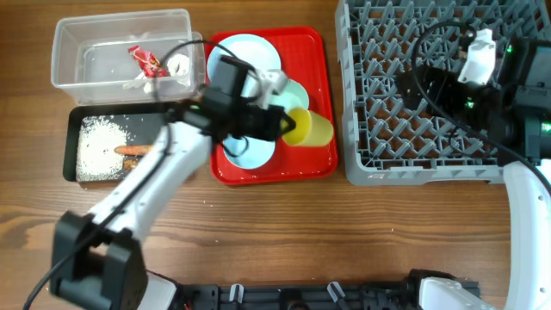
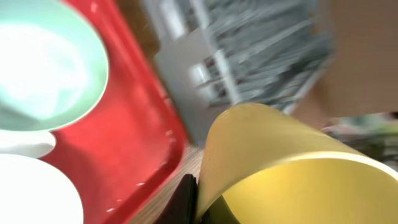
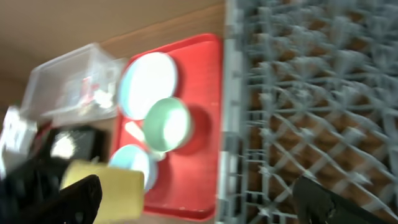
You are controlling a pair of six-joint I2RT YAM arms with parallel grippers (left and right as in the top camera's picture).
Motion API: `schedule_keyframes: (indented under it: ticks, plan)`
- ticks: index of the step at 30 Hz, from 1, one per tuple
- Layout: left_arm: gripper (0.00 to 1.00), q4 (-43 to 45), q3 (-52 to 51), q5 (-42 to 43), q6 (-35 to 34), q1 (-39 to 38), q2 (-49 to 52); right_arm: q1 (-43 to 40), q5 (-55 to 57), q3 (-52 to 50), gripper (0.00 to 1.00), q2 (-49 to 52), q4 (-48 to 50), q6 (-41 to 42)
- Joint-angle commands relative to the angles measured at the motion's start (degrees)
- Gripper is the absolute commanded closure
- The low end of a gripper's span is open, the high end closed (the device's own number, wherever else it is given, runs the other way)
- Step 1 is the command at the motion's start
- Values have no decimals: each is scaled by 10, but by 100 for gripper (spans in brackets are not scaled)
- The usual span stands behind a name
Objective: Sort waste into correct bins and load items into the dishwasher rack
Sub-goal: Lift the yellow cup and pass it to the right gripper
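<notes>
Surface: wood-grain table [image 1: 258, 224], brown, with a dark mounting rail along the bottom edge of the overhead view. Only the tabletop shows of the room.

Upper left: clear plastic tub [image 1: 69, 43] holding a red-and-white wrapper [image 1: 145, 60] and crumpled white tissue [image 1: 179, 65]. Just below it is the black tray [image 1: 72, 146], with white rice grains [image 1: 99, 146] spread over its left half and an orange carrot piece [image 1: 133, 150] beside them.

Centre: red serving tray [image 1: 258, 175] carrying a pale blue plate [image 1: 254, 52] at the top. A pale bowl [image 1: 294, 93] sits to its right and a second bowl [image 1: 250, 153] lower down, partly under the arm.

Left gripper [image 1: 284, 125]: jaws pinching the wall of the yellow cup [image 1: 312, 127]. The cup is tipped on its side at the red tray's right edge, mouth toward the gripper. The left wrist view is blurred. Cannot tell whether the cup touches the tray.

Right: grey dishwasher rack [image 1: 379, 146], filling the upper right, with no dishes in the part that shows. The right gripper [image 1: 411, 86] hangs over its middle, jaws spread wide and holding nothing. In the right wrist view both dark fingers [image 3: 78, 199] sit at the bottom corners.
</notes>
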Motion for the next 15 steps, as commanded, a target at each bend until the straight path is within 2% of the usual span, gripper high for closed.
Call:
schedule_keyframes:
  ticks: [1,10,15]
  plan:
    - [96,15,8,207,-8,70,-12,24,-149,-5,0,16,19,-63]
    - [96,55,8,382,-8,143,-12,116,-369,-6,0,91,97,-134]
    - [96,64,8,417,-8,148,-12,164,-476,-6,0,146,176,-136]
